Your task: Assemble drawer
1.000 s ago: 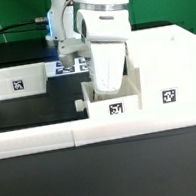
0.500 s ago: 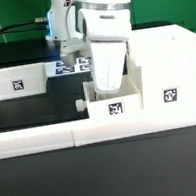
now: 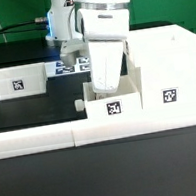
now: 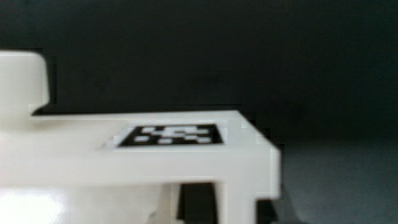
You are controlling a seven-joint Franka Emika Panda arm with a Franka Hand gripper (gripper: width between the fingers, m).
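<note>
The tall white drawer case (image 3: 169,68) with a square tag stands at the exterior view's right. A small tagged open-top tray (image 3: 113,106) sits right against its left side. My gripper (image 3: 107,87) reaches down into this tray, with its fingertips hidden behind the tray's front wall. In the wrist view the tray's tagged wall (image 4: 175,136) takes up the lower left. The gripper (image 4: 235,208) has dark fingers (image 4: 198,204) on either side of a white wall, shut on it. A second tagged tray (image 3: 18,82) lies apart at the left.
The long low white border rail (image 3: 101,133) runs along the front of the black table. The marker board (image 3: 69,65) lies behind the arm. Dark cables trail at the back left.
The gripper and the tray it holds have shifted very slightly to the exterior view's left and back. Nothing else has moved.
</note>
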